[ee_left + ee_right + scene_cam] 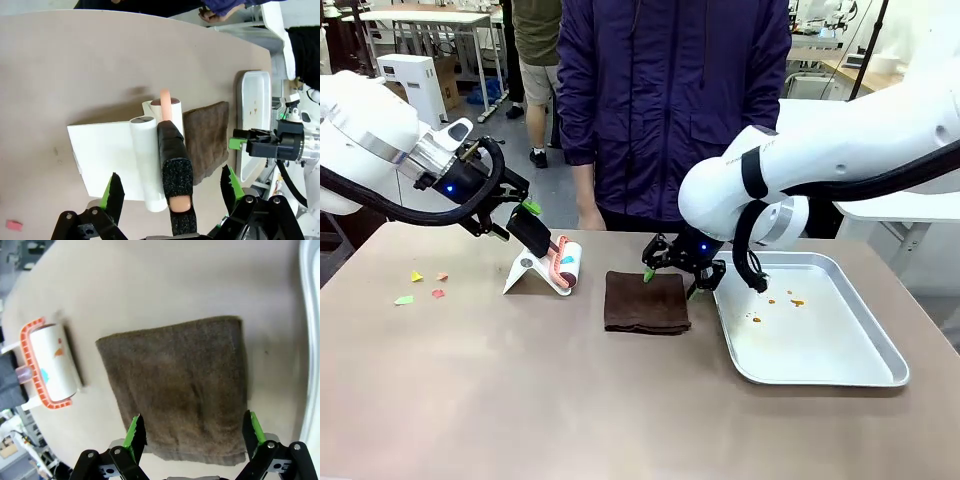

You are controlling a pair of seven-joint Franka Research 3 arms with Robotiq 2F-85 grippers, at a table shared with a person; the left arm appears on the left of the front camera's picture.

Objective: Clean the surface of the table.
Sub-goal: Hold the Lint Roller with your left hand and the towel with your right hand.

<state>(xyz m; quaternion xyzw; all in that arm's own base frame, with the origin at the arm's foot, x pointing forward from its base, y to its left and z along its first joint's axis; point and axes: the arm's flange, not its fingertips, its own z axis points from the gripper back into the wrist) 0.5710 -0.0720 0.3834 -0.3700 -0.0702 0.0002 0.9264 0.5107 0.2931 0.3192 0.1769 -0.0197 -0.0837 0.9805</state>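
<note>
Table point(620, 420), front: tan matte top. Paper scraps point(420, 285) left, roller point(563, 264) on white stand point(525, 272), brown cloth point(647, 301) mid, steel tray point(880, 375) right.
Left wrist: left gripper point(170, 175) fingers spread, straddling black handle point(170, 145), no contact.
Right wrist: right gripper point(193, 417) fingers apart above fuzzy cloth.

On table point(520, 400): roller point(565, 264) left of cloth point(647, 301) — tray point(820, 340) right.

L gripper point(517, 220) at lint roller point(565, 263), R gripper point(672, 283) — over cloth point(647, 304)
</note>
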